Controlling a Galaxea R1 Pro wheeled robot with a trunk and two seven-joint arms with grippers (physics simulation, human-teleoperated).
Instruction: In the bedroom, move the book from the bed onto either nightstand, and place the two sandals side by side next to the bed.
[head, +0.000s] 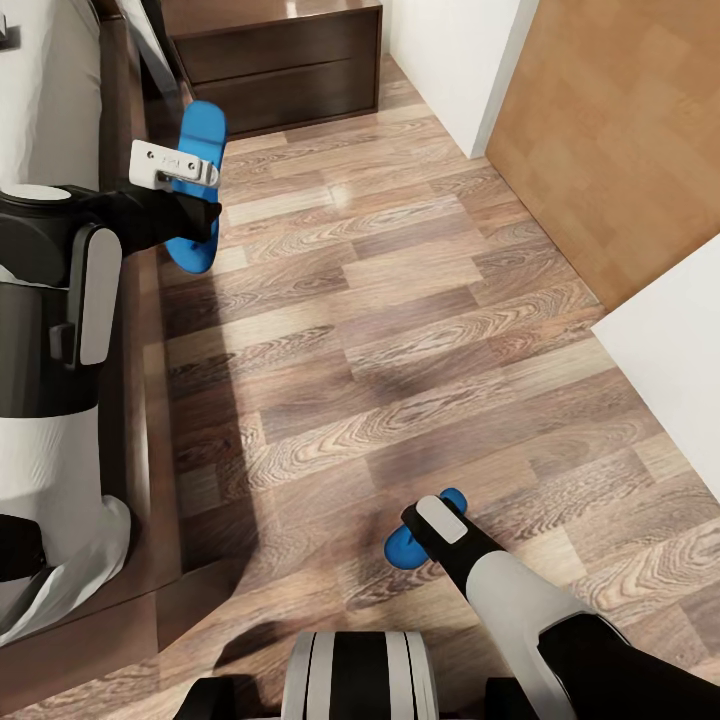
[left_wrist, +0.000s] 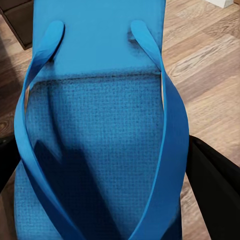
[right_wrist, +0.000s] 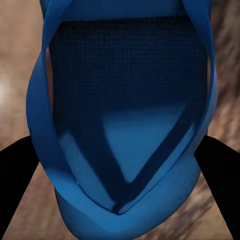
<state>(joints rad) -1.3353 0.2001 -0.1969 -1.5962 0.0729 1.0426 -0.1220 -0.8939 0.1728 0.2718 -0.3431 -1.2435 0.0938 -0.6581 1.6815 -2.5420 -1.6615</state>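
Beside the bed (head: 130, 440) edge, each gripper, left (head: 190, 225) and right (head: 420, 535), pinches a blue sandal (head: 203, 140), (head: 405, 548); the plank floor (head: 400, 330) between lies open.

Even bright render; soft glare on floor (head: 330, 195) far centre; right wrist view dim, bkgd blurred.
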